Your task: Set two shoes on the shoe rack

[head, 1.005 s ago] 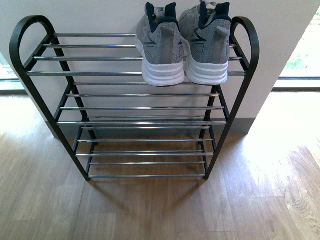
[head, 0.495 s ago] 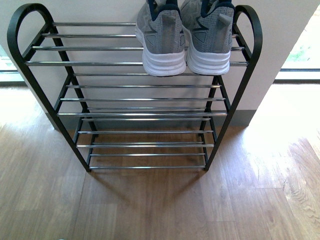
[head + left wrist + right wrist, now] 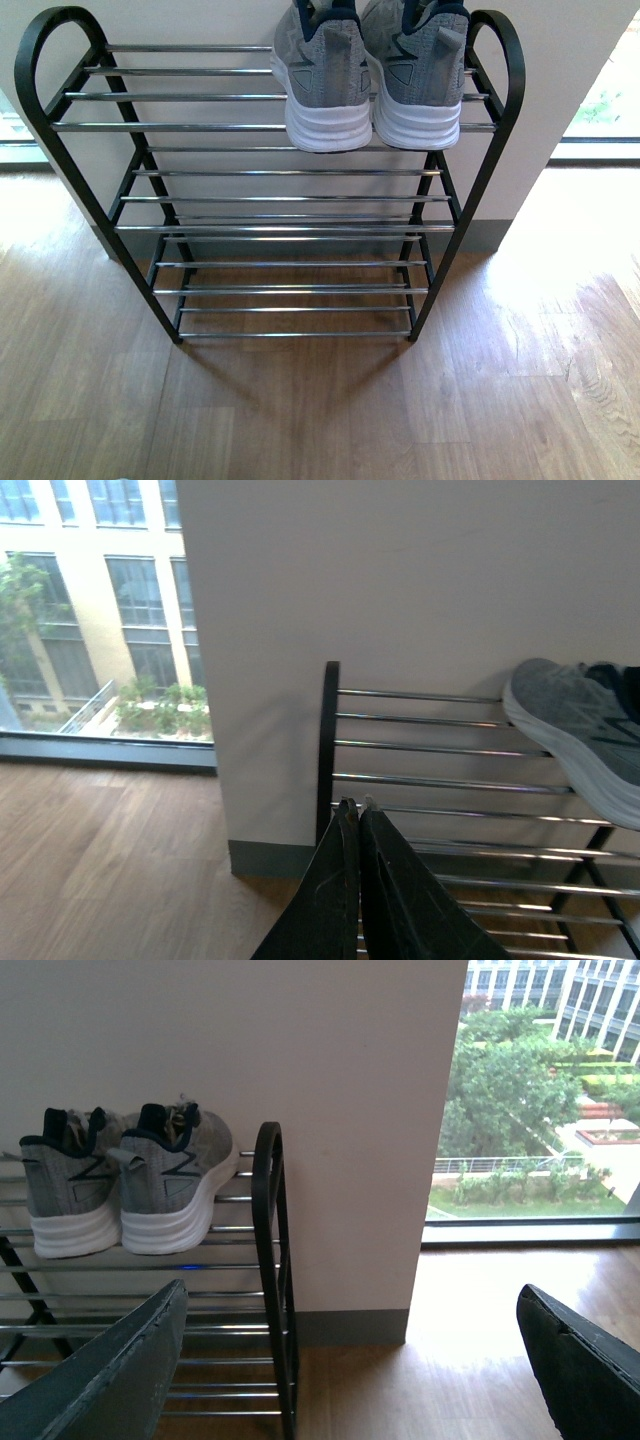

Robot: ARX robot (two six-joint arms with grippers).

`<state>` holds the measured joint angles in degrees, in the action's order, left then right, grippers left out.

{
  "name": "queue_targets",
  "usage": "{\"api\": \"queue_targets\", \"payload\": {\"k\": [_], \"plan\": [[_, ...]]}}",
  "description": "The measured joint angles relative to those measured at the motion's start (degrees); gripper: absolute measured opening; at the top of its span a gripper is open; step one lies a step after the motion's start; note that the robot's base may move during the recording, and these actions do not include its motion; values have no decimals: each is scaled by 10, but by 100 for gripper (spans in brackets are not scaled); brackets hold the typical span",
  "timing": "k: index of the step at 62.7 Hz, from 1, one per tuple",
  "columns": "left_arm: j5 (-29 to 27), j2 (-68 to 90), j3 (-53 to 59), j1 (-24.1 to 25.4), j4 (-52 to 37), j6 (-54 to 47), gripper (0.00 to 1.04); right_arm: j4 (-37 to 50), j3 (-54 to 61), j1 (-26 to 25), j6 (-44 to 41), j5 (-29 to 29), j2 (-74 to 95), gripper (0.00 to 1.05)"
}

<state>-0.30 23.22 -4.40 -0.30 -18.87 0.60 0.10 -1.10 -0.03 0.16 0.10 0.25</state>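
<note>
Front view, left to right: shoe rack (image 3: 180,127) fills the upper two thirds, its black left arch at the upper left edge. Top-tier chrome rods run open from there to top centre. Left sneaker (image 3: 322,80) and right sneaker (image 3: 415,75) sit side by side, about touching, white heels overhanging the front rod, tops cut by the frame's top edge. The right one is close beside the right arch. Two lower tiers show open rods, and wooden floor (image 3: 300,420) is open across the bottom. Left gripper (image 3: 358,805) fingers pressed together, gripping nothing. Right gripper (image 3: 350,1295) spread wide, nothing between
</note>
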Motion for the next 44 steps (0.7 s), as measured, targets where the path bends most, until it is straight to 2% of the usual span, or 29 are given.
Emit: {"api": "queue_targets", "payload": {"k": [44], "plan": [[3,-126,36,1,82,0,1,0,0,0,0,0,0,96]]}}
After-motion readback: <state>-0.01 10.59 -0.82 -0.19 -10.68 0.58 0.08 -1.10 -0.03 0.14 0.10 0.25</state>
